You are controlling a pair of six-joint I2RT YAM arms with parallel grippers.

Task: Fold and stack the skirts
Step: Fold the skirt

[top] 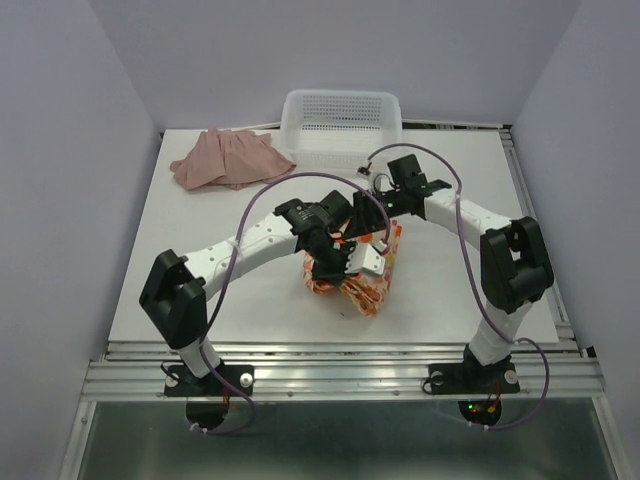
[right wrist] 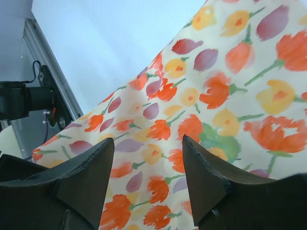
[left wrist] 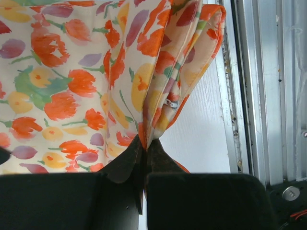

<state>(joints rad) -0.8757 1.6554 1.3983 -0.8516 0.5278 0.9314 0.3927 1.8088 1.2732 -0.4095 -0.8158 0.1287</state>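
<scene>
Roughly at the middle of the white table (top: 200, 260) lies the printed skirt (top: 368, 280), a soft, crumpled heap of cream cloth covered with orange, red and yellow tulip-like flowers, green stems and dull purple petals. Both arms bend in over it.

The left gripper (left wrist: 145, 153) is clenched on this skirt. Its two dark, wedge-shaped fingers (left wrist: 124, 165) meet tip to tip with a bunched fold of the cloth pinched between them. From that pinch the fabric (left wrist: 62, 86) fans upward in several thin layers with smooth, stitched edges. One side spreads flat and wide, and the other hangs in narrow pleats beside the bare tabletop and the ridged metal rail (left wrist: 268, 96) at the table's near edge.

The right gripper (right wrist: 146, 143) stands released, its matte black fingers (right wrist: 91, 167) spread wide apart with nothing between them. It is close above a smooth, taut stretch of the same skirt (right wrist: 230, 96). Whether the tips touch the cloth cannot be told.

The pink skirt (top: 228, 160) rests well apart at the far left of the table, a plain dusty-pink mound with loose, ruffled folds. Its right edge lies just beside the white plastic mesh basket (top: 343, 125), a rectangular tub with perforated walls at the far edge.
</scene>
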